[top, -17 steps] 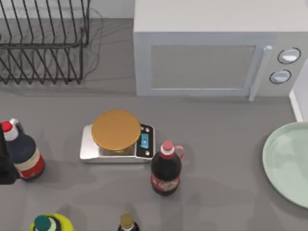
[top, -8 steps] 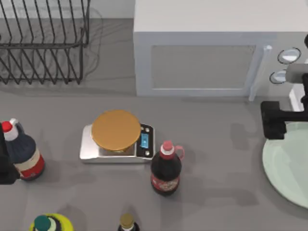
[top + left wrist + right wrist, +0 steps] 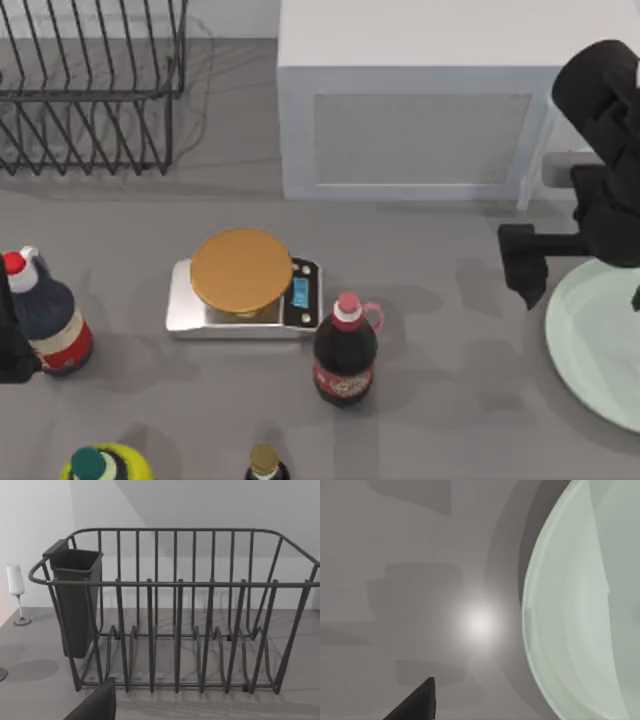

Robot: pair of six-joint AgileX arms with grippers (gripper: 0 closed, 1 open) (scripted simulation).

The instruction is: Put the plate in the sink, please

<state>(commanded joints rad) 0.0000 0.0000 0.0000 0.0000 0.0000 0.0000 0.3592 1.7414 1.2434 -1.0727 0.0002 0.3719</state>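
1. Here, my right gripper (image 3: 575,262) hangs over the table's right side, just in front of the boxy light-grey microwave (image 3: 420,100); one dark finger (image 3: 522,262) sits just left of the plate's rim, and whether the fingers stand apart or together I cannot tell.
2. The large round pale mint-green glossy plate (image 3: 598,340) lies flat on the grey table (image 3: 440,330) at the right edge, partly out of the top view; the right wrist view shows its curved rim (image 3: 570,615) beside bare tabletop.
3. Deciding relation: the plate lies below and slightly right of my right gripper, so its near left rim is, I judge, the place to grasp. A round plate offers no long axis.
4. My left arm (image 3: 12,340) is parked at the left edge, well apart from the plate; its wrist camera faces a dark wire dish rack (image 3: 175,615). The right arm is the nearer.
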